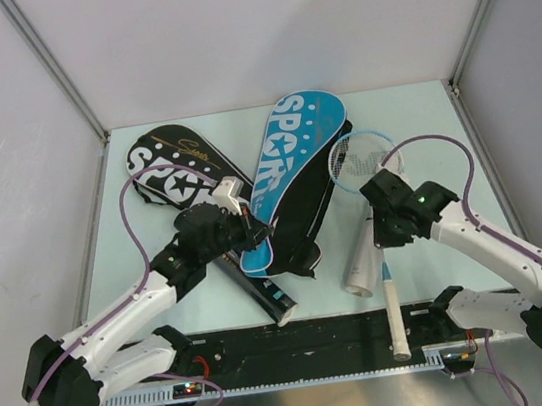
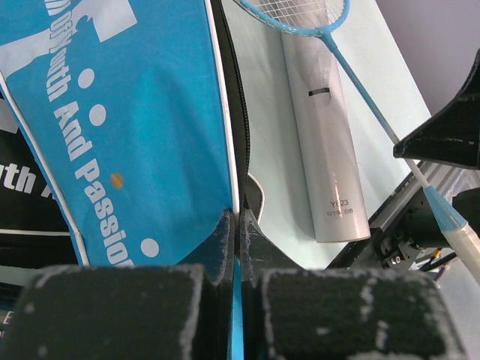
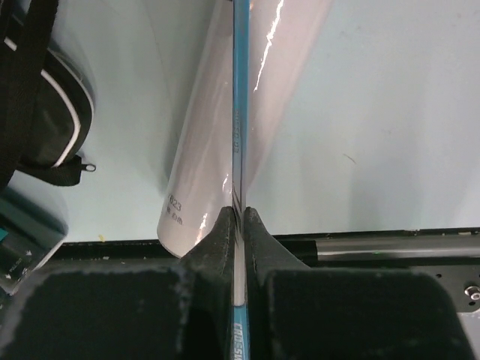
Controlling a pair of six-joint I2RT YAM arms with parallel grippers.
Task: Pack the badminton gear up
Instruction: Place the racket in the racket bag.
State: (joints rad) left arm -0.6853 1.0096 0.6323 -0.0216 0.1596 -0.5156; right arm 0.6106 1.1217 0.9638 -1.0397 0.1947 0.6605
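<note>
At mid-table, your left gripper (image 2: 237, 225) has its fingers pressed together on the near edge of the blue cover (image 1: 292, 175), which lies slantwise toward the far side. The black cover (image 1: 170, 167) sits at far left, close to the left edge of the table (image 1: 434, 140). The black tube (image 1: 264, 295) lies partly under that arm. Your right gripper (image 3: 240, 221) pinches the thin shaft of the light-blue racket (image 1: 396, 317). The racket lies over the white tube (image 1: 363, 259), with its handle crossing the near rail. Bare surface shows right of the racket and along the far wall.
</note>
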